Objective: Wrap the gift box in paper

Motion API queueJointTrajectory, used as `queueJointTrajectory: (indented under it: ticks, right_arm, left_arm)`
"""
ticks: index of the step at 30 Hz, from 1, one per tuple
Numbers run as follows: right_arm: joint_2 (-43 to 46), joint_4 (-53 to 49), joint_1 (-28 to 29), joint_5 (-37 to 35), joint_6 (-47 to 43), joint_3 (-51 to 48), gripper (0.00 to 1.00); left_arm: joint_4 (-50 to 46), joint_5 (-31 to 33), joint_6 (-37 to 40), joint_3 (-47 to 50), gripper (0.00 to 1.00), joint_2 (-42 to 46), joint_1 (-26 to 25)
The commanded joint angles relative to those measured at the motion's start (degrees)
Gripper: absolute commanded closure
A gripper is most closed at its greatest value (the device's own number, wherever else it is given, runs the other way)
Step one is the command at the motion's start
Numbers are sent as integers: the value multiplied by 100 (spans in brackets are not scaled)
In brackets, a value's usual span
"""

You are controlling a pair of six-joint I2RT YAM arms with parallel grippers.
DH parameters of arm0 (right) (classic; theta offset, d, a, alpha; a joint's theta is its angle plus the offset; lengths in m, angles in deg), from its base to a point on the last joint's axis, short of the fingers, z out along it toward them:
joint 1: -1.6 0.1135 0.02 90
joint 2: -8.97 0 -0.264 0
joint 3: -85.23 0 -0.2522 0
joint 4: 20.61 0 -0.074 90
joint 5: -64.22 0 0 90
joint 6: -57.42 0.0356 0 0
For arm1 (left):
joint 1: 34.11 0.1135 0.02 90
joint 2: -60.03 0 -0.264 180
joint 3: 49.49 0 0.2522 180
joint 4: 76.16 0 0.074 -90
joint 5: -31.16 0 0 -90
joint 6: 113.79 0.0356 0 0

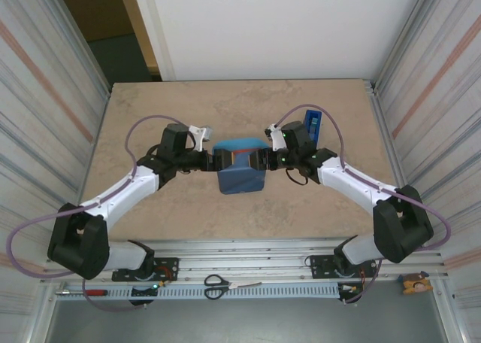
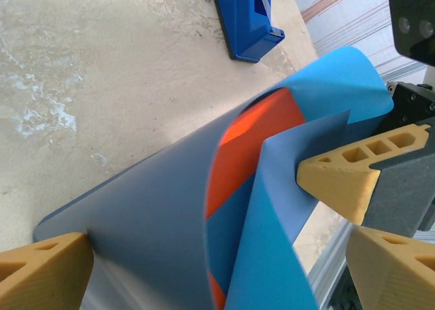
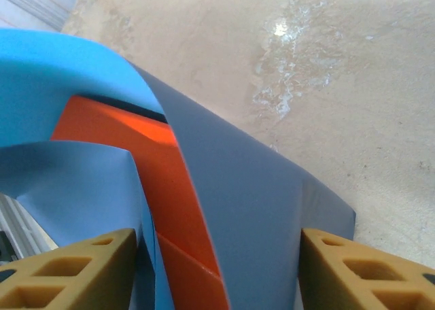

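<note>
The gift box (image 1: 242, 158) is orange and sits mid-table, mostly covered by the paper (image 1: 240, 179), which curls up and over it. In the left wrist view the orange box (image 2: 251, 140) shows between a slate-blue fold (image 2: 149, 215) and a light-blue flap. My left gripper (image 1: 213, 161) is at the box's left end. It is open (image 2: 217, 255), its jaws spread wider than the bundle. My right gripper (image 1: 263, 160) is at the right end, its jaws (image 3: 217, 249) against the paper (image 3: 258, 208) on both sides of the box (image 3: 129, 143). One of its fingers (image 2: 336, 177) presses the flap.
A blue tape dispenser (image 1: 312, 123) stands behind the right gripper and shows at the top of the left wrist view (image 2: 248, 18). Scissors (image 1: 218, 286) and a red-handled tool (image 1: 90, 291) lie on the rail below the table's near edge. Striped cloth curtains close in both sides.
</note>
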State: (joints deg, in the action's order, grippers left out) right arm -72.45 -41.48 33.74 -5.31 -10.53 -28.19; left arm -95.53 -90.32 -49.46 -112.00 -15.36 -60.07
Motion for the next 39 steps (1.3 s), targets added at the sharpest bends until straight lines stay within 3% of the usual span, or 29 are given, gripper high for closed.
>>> queueJointTrajectory:
  ticks: [1, 8, 13, 24, 29, 35, 39]
  right_arm:
    - [-24, -165, 86, -238, 40, -180, 44]
    - [-120, -274, 83, -247, 118, -41, 43]
    - [-115, -362, 74, -141, 113, 27, 35]
    - [-120, -386, 44, -204, 145, 176, 27]
    - [184, -316, 123, -708, 193, 80, 22]
    - [494, 491, 384, -1505, 110, -485, 20]
    - [376, 919, 520, -1554, 60, -544, 20]
  left_arm:
    - [-72, 276, 308, -5, 3, 157, -112]
    - [-186, 519, 430, -199, 1, -60, -169]
    - [-439, 805, 439, -338, 2, -171, -167]
    - [-635, 1341, 449, -451, 20, -526, -191]
    - [-790, 1457, 467, -556, 27, -618, -258]
    - [-863, 1542, 432, -460, 29, -582, -349]
    - [-871, 1548, 431, -442, 29, -560, -349]
